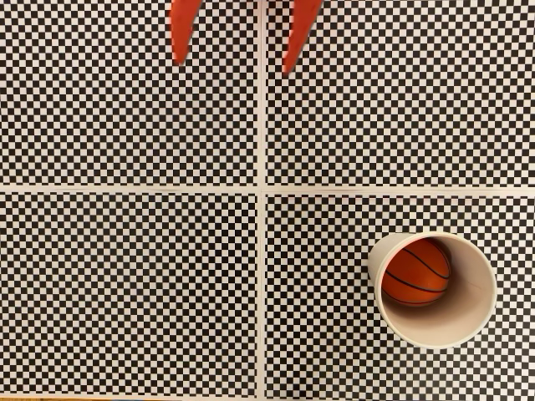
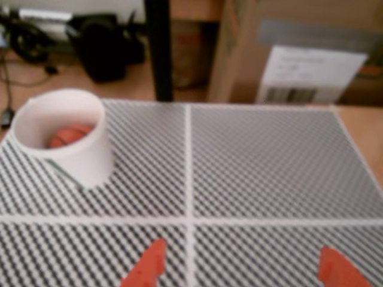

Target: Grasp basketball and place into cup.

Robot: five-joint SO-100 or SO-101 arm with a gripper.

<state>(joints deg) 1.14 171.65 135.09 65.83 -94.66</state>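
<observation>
Inside the cup point(image 1: 468, 322), on the checkered tabletop point(image 1: 125, 276), sits the basketball point(image 1: 415, 273). Task apparently done: keep tool point(image 1: 233, 60), spread apart and empty, well clear while retreating.

The fixed view looks straight down on the checkered mat point(image 1: 134, 284), while the wrist view looks low and obliquely across it toward far clutter, both sharing the cup point(image 1: 435, 292).

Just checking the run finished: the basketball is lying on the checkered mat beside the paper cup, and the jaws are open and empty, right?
Not quite. In the fixed view the basketball sits inside the paper cup, not beside it. The gripper does have its jaws open and empty.
</observation>
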